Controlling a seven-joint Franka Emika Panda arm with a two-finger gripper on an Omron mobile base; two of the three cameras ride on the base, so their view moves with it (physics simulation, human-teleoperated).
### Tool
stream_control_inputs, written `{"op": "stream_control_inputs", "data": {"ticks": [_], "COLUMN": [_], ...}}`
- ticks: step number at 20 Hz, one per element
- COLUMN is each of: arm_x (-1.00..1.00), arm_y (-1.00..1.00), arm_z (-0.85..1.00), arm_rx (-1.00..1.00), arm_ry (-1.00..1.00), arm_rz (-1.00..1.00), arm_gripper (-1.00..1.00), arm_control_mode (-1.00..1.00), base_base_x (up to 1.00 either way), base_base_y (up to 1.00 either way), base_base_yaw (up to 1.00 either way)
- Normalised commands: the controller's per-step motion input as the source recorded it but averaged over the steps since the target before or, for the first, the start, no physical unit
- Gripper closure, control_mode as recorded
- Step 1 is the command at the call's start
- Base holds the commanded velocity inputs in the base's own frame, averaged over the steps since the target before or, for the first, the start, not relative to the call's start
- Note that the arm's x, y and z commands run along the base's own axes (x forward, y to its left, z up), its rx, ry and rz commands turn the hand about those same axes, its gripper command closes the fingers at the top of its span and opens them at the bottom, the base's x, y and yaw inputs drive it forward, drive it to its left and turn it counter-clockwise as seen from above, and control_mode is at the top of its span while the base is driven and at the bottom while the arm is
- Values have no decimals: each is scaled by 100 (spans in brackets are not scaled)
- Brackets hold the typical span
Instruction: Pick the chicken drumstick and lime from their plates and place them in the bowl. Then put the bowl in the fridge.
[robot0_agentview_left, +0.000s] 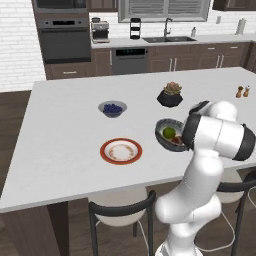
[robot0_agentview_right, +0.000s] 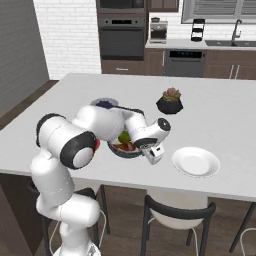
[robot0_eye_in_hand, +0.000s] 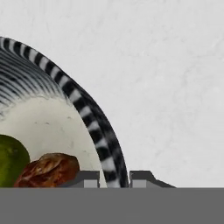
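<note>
The pincer (robot0_eye_in_hand: 113, 178) sits nearest the lens, its two dark tips clamped on the striped rim of the bowl (robot0_eye_in_hand: 89, 116), one tip inside and one outside. The bowl rests on the tabletop (robot0_agentview_left: 65, 125) near the front edge, with the lime (robot0_agentview_left: 169, 132) and the chicken drumstick (robot0_eye_in_hand: 49, 169) lying together inside it. A pinch on one edge is the weak point: lifted from there, the bowl would likely tilt away from the grip, and the round lime could roll out. The rim might also slip between the tips during a swing toward the fridge. The orange-rimmed plate (robot0_agentview_left: 121, 151) and white plate (robot0_agentview_right: 196, 161) lie close by.
</note>
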Motion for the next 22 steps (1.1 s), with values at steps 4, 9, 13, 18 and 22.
{"op": "stream_control_inputs", "data": {"ticks": [4, 9, 13, 18, 22], "arm_x": [-100, -65, -26, -48, -68], "arm_y": [37, 73, 51, 19, 18], "arm_z": [98, 94, 68, 50, 40], "arm_rx": [-11, -13, 0, 4, 7], "arm_ry": [-25, 11, 32, 19, 6], "arm_rz": [-1, -21, -48, -58, -60], "arm_gripper": [100, 100, 100, 100, 100], "arm_control_mode": [-100, -100, -100, -100, -100], "base_base_x": [0, 0, 0, 0, 0], "base_base_y": [0, 0, 0, 0, 0], "base_base_yaw": [0, 0, 0, 0, 0]}}
